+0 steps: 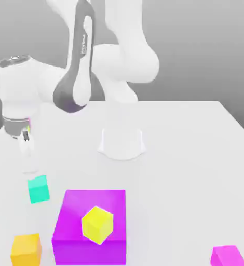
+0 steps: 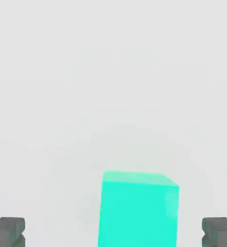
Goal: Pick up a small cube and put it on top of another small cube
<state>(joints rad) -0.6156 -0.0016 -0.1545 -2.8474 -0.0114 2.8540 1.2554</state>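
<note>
A smooth white table [image 1: 197, 156] fills the lower part of the exterior view. The glossy white arm [image 1: 119, 62] bends over at upper left. A big magenta block [image 1: 90, 228] sits at bottom centre, a small yellow cube [image 1: 97, 224] tilted on it. The small teal cube [image 1: 38, 188], matte and square-edged, lies at lower left, just below the gripper [image 1: 26, 150], whose dark fingertips [image 2: 7, 231] stand wide apart with nothing held. An orange cube [image 1: 25, 249] sits at bottom left.

Teal cube between spread fingertips

The small teal cube [image 2: 138, 210] is seen resting on the white table [image 2: 110, 87], flanked by dark fingertips [image 2: 7, 231].
</note>
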